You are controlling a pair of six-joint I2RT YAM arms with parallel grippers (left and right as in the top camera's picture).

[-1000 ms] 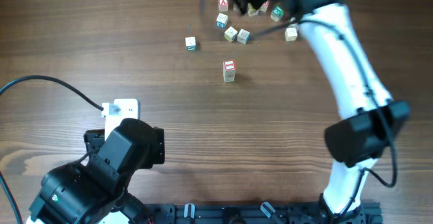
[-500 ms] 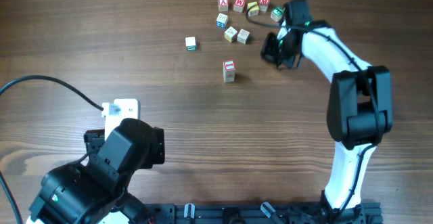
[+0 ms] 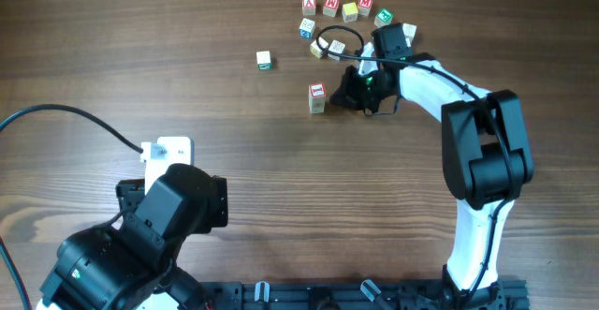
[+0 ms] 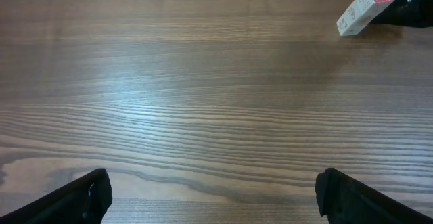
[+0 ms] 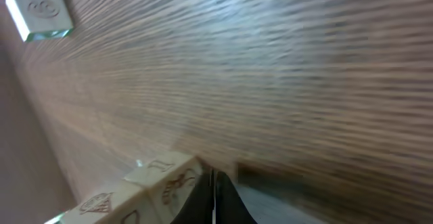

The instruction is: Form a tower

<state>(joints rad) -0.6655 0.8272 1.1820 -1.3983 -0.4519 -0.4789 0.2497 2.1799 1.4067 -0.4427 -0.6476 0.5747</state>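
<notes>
The tower (image 3: 316, 97) is a short stack of pale letter cubes with a red-marked top face, standing mid-table. It also shows at the top right of the left wrist view as the tower (image 4: 365, 9). My right gripper (image 3: 348, 93) is shut and empty, just right of the tower at its level. In the right wrist view its fingertips (image 5: 214, 197) are pressed together right against the side of the tower's cubes (image 5: 159, 183). My left gripper (image 4: 213, 190) is open over bare wood near the front left, far from the tower.
Several loose letter cubes lie in a cluster (image 3: 337, 15) at the back, behind the right arm. A single cube (image 3: 265, 60) lies to the tower's back left and shows as a green-edged cube (image 5: 39, 11) in the right wrist view. A black cable (image 3: 65, 113) runs at the left.
The right arm has swung from the back cluster forward, down beside the tower, and its gripper has shut. The left arm and the tower have not moved.
</notes>
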